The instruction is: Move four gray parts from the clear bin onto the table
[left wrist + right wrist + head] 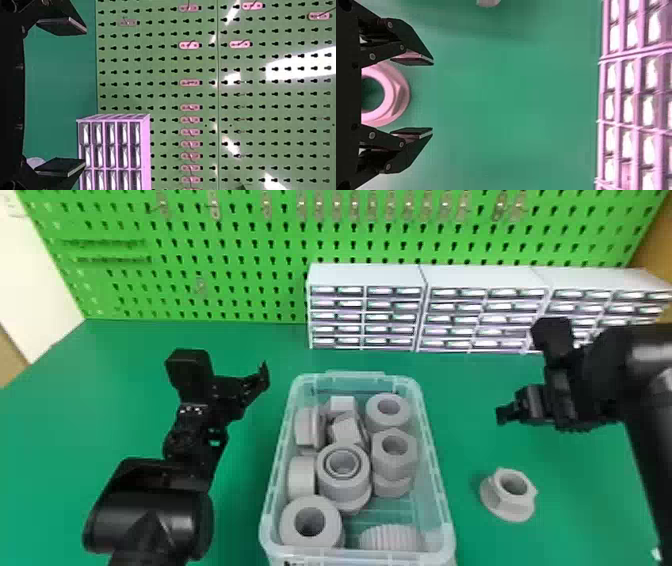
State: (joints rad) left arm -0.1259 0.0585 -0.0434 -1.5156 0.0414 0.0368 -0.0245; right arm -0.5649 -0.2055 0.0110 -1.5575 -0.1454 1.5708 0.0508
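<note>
My left gripper [255, 382] is above the table left of the clear bin [434, 440]; in the left wrist view the same gripper [85, 97] stands open, nothing between its fingers. To the bin's right, my right gripper [502, 415] hangs over the table behind a gray flanged nut [510, 495] lying on the green surface. The right wrist view has this gripper [432, 97] open too, with the nut [397, 95] beyond its base, not held. Inside the bin are several gray parts, including a ring [387, 410], a hex piece [395, 452] and a ribbed one [390, 537].
White drawer cabinets [365, 310] line the table's back, from the middle to the right. Behind them rises a green pegboard [225, 250] with small hooks. Green table [240, 510] surface shows between the left arm and the bin.
</note>
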